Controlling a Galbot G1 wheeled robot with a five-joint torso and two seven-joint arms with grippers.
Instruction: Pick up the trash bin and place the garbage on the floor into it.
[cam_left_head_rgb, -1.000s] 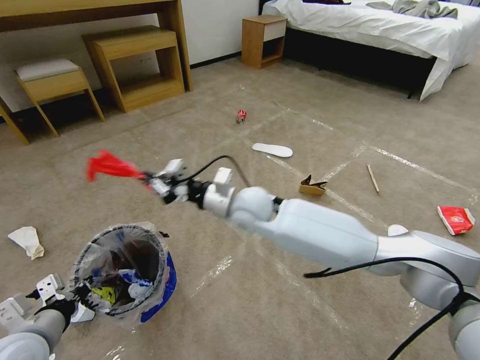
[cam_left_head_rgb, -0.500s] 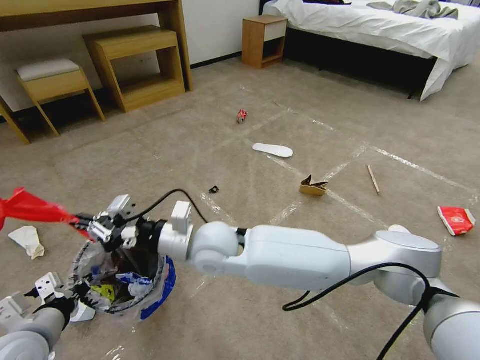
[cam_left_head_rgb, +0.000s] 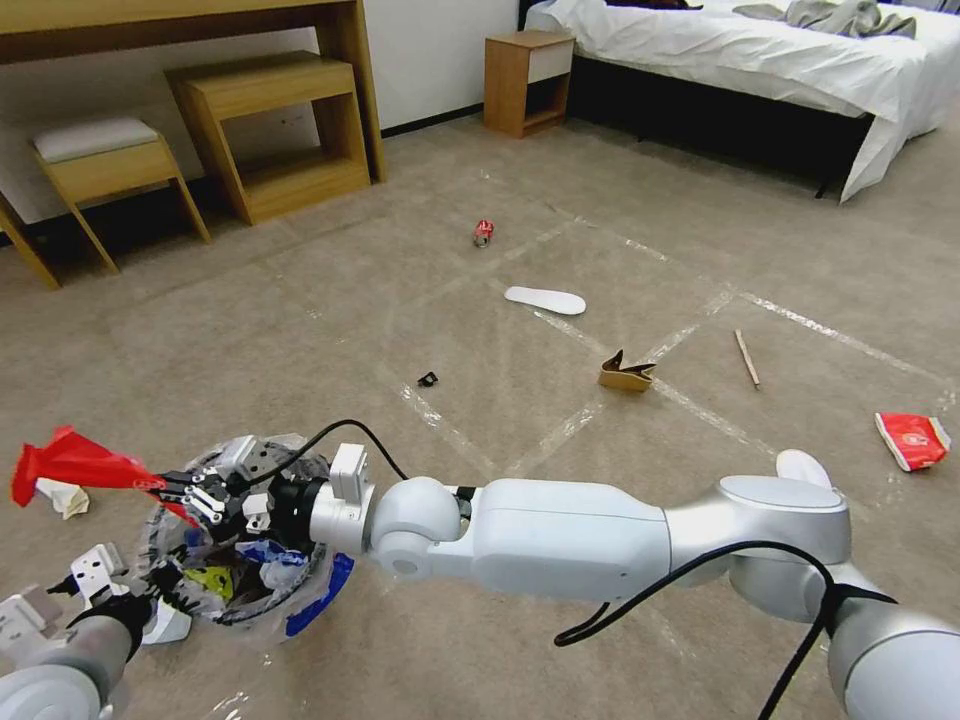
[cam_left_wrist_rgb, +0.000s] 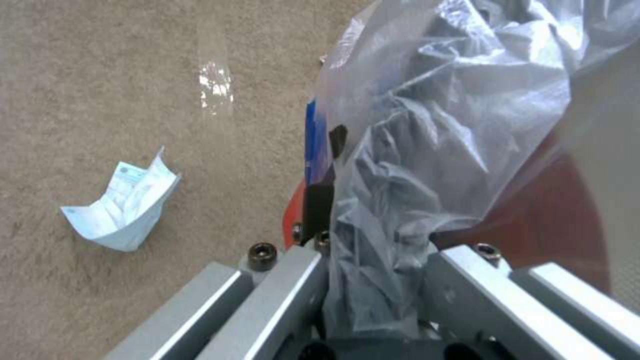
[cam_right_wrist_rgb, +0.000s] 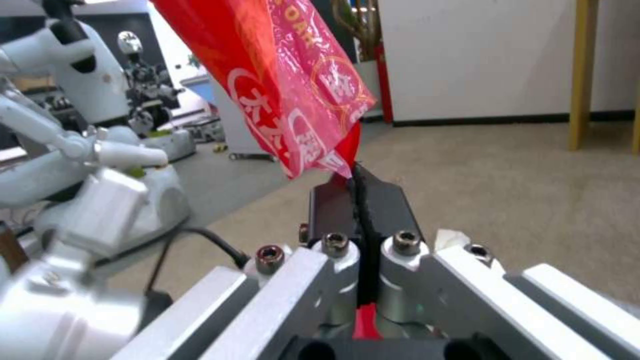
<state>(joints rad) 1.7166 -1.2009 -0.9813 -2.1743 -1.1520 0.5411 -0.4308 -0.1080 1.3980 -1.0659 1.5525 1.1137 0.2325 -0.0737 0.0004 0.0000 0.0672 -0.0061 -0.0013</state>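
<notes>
My left gripper at the lower left is shut on the rim of the trash bin, a round dark bin with a clear bag and a blue patch. In the left wrist view, my left gripper pinches the bag-covered rim. My right arm reaches across, and my right gripper hangs over the bin's mouth, shut on a red wrapper that sticks out past the rim. In the right wrist view, my right gripper clamps the red wrapper by its corner. The bin holds several bits of litter.
On the carpet lie a crushed red can, a white insole, brown cardboard, a wooden stick, another red wrapper and crumpled paper. A desk, stool and shelf line the back wall; the bed is back right.
My right arm has swung left and down, carrying the red wrapper from mid-floor height to just over the bin. The left gripper and bin have barely moved.
</notes>
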